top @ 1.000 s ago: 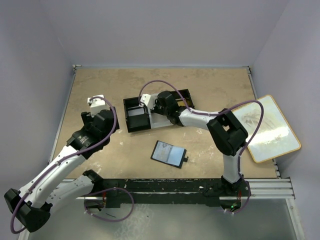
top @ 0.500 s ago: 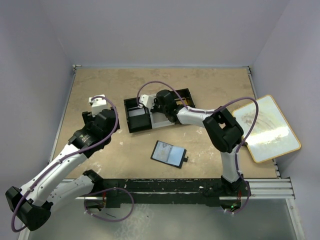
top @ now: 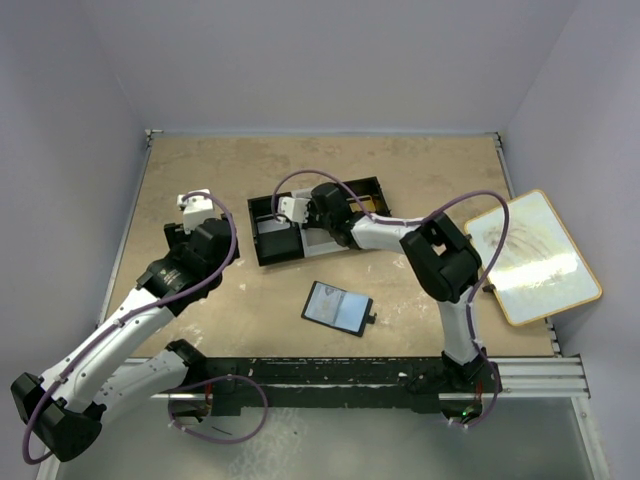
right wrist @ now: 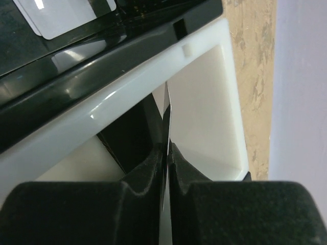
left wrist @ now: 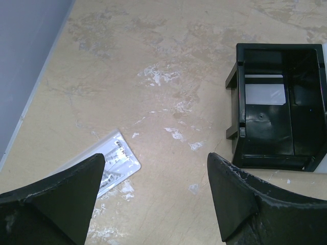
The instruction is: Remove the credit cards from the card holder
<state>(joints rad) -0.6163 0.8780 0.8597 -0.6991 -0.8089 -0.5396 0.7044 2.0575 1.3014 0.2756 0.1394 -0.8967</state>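
Tabletop [top: 420, 170]: one card holder [top: 337, 308], one tray [top: 254, 230]

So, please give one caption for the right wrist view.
Right gripper pinches a thin card edge-on over the white compartment of the tray.

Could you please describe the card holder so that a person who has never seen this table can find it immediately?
Look at the tan table, in the middle of its near half. There, nearer to the front edge than the black-and-white tray, the card holder lies open and flat on the bare surface. It is the only small, thin black thing with shiny pale-blue sleeves inside.
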